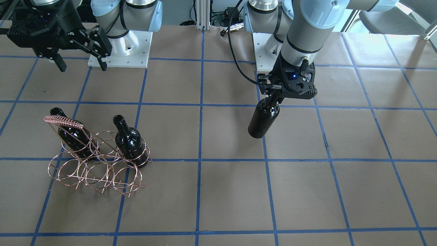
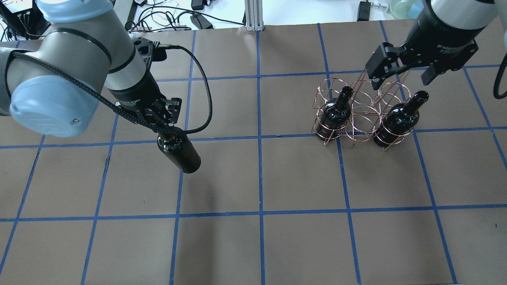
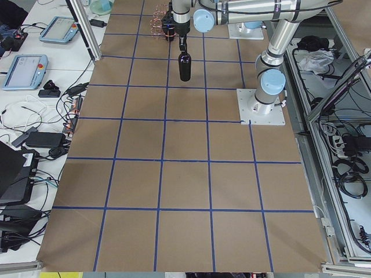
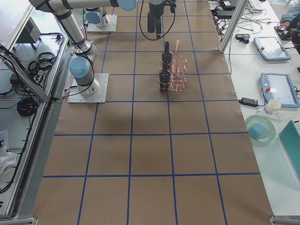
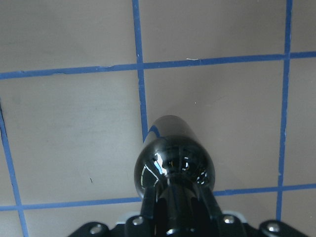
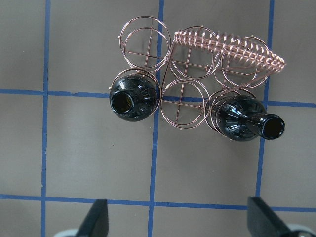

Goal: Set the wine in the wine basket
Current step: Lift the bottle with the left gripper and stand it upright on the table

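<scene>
The left claw [image 2: 165,130] is clenched on the neck of the bottle [image 2: 180,152], which hangs clear of the surface [image 2: 277,237] on the robot's left side. It is well apart from the basket [image 2: 362,118], which stands on the right side, about midway between the robot's edge and the far edge. Two other bottles [image 2: 336,114] fill the end rings of the basket's near row. The middle ring and the far row are free. The right claw [image 2: 402,77] hovers released above the basket. I judge this to be the carrying step. The next move calls for lowering the bottle to the table on the left side and letting it go.
</scene>
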Robot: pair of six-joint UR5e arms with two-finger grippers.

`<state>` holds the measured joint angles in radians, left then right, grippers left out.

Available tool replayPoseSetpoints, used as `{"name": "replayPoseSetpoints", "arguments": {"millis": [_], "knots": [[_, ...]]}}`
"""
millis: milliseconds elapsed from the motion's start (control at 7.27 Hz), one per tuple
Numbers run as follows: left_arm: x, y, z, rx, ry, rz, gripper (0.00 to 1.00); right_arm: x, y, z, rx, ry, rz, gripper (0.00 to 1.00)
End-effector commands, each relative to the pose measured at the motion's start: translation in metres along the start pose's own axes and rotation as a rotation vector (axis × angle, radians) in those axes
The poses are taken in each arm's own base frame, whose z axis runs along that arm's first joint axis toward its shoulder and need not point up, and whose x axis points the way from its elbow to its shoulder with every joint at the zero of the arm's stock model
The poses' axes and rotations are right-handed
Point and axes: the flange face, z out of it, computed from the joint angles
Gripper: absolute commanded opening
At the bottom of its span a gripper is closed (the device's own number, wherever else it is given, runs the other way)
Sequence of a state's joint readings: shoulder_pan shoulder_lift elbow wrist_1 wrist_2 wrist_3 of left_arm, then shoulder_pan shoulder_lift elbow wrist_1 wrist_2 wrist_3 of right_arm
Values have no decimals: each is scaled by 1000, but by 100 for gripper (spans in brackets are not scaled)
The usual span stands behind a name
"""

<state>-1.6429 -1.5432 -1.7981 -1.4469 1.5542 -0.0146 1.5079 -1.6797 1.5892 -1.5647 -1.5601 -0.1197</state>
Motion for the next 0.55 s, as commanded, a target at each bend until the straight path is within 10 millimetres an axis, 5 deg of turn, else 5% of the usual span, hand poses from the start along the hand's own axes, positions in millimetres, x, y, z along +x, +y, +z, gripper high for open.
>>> {"name": "replayPoseSetpoints", "arguments": {"millis": [0, 412], "knots": [[0, 13, 20, -42, -5, 3, 0, 0, 0, 0, -2, 0, 0, 100], [1, 11, 33, -73, 3, 1, 0, -1, 0, 0, -2, 0, -1, 100]]}}
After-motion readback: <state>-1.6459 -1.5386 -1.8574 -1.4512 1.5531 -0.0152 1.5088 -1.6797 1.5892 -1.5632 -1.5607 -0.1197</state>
